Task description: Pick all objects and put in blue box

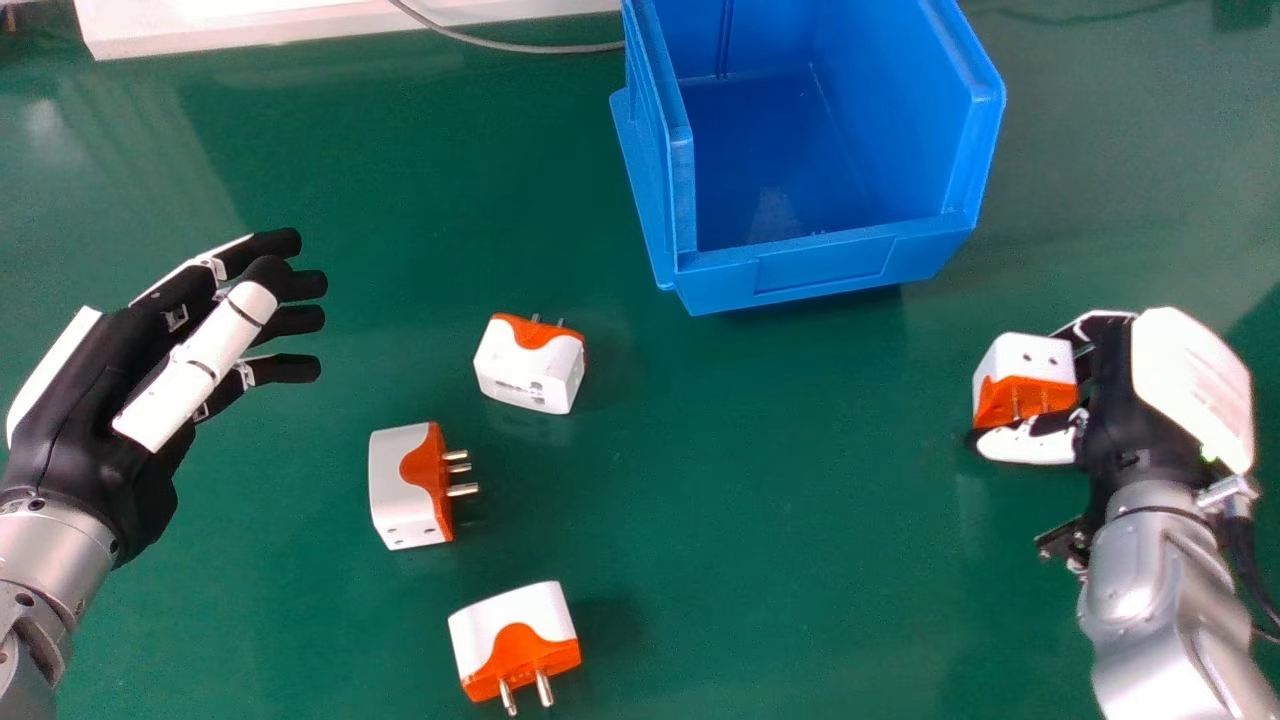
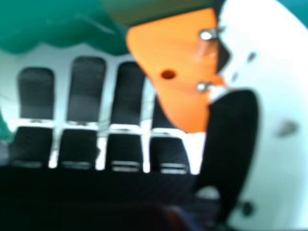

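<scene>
- Lower centre to right: a broad open lane of green table [image 1: 780, 520], between the lower plug [image 1: 505, 635] and the right hand [image 1: 1110, 420].
- Upper right: open table between that hand and the blue box [image 1: 825, 268]; the box's raised side walls block sideways entry, its front rim lower.
- Centre left: the upper plug [image 1: 520, 375] and middle plug [image 1: 400, 490] leave a narrow gap.
- Top: grey cable [image 1: 510, 47] beside the box.

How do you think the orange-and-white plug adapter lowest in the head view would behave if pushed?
The plug adapter looks like hard, moulded plastic, so it should probably stay stiff. Its flat faces make rolling unlikely, though the protruding metal prongs might catch or make it pivot.
</scene>
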Robot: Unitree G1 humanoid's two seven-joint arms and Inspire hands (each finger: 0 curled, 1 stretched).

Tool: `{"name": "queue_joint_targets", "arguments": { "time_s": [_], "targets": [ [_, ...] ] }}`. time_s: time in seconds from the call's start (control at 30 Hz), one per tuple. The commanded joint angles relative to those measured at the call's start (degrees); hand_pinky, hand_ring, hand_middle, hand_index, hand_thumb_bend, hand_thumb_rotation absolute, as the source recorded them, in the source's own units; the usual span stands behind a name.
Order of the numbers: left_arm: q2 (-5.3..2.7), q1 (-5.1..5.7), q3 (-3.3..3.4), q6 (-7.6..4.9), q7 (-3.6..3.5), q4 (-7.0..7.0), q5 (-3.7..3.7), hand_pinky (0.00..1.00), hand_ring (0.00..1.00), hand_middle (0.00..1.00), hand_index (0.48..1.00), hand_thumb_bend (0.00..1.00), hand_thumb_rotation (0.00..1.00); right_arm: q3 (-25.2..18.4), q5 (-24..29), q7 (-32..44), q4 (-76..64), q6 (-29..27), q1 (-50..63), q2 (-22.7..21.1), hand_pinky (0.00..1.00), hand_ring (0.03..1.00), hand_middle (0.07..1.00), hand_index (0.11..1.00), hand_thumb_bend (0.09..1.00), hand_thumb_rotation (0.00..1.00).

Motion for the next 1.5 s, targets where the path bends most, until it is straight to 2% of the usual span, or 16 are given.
{"name": "queue_joint_targets", "arguments": {
  "time_s": [0.0, 0.1, 0.3, 0.47, 0.53, 0.87, 1.17, 1.47],
  "targets": [
    [1.01, 0.21, 0.49, -0.2, -0.03, -1.7, -0.16, 0.68, 0.78, 0.78, 0.818, 0.54, 0.58, -0.76, 0.22, -0.88, -3.44, 0.67, 1.29, 0.82, 0.35, 0.414, 0.504, 0.539, 0.494, 0.0],
    [1.01, 0.27, 0.46, -0.22, -0.07, -1.78, -0.08, 0.68, 0.78, 0.78, 0.819, 0.54, 0.57, -1.03, 0.23, -0.87, -7.4, 2.0, 3.02, 2.34, 0.35, 0.416, 0.505, 0.528, 0.496, 0.0],
    [1.18, 0.23, 0.6, -0.76, -0.5, -0.73, -0.05, 0.69, 0.78, 0.78, 0.819, 0.54, 0.56, -0.57, -0.68, -0.15, -17.24, 4.05, 6.89, 4.41, 0.35, 0.419, 0.511, 0.521, 0.496, 0.0],
    [1.31, 0.49, 0.77, -0.52, -0.52, -1.15, -0.26, 0.69, 0.78, 0.78, 0.82, 0.53, 0.56, 0.24, -1.22, 0.32, -23.42, 4.43, 9.79, 5.71, 0.35, 0.42, 0.518, 0.515, 0.495, 0.0],
    [1.38, 0.58, 0.77, -0.25, -0.41, -1.51, -0.31, 0.69, 0.78, 0.78, 0.82, 0.53, 0.56, 2.01, -2.32, 0.54, -28.38, 4.71, 12.29, 6.9, 0.35, 0.42, 0.518, 0.515, 0.495, 0.0],
    [1.55, 0.5, 0.52, -0.01, -0.07, -1.52, -0.14, 0.68, 0.78, 0.78, 0.82, 0.53, 0.54, 8.76, -7.73, 2.66, -42.45, 6.08, 19.18, 11.1, 0.34, 0.429, 0.523, 0.505, 0.495, 0.0],
    [1.42, -0.24, 0.04, -0.42, -0.04, -0.52, 0.01, 0.68, 0.78, 0.78, 0.82, 0.53, 0.53, 11.5, -11.6, 7.19, -48.35, 6.31, 17.89, 12.43, 0.3, 0.418, 0.518, 0.54, 0.489, 0.0],
    [1.3, -0.76, -0.4, -0.8, -0.23, -0.01, -0.04, 0.68, 0.78, 0.78, 0.819, 0.53, 0.52, 10.79, -12.29, 8.47, -46.09, 4.45, 11.17, 12.65, 0.3, 0.413, 0.512, 0.553, 0.487, 0.0]
  ]
}}
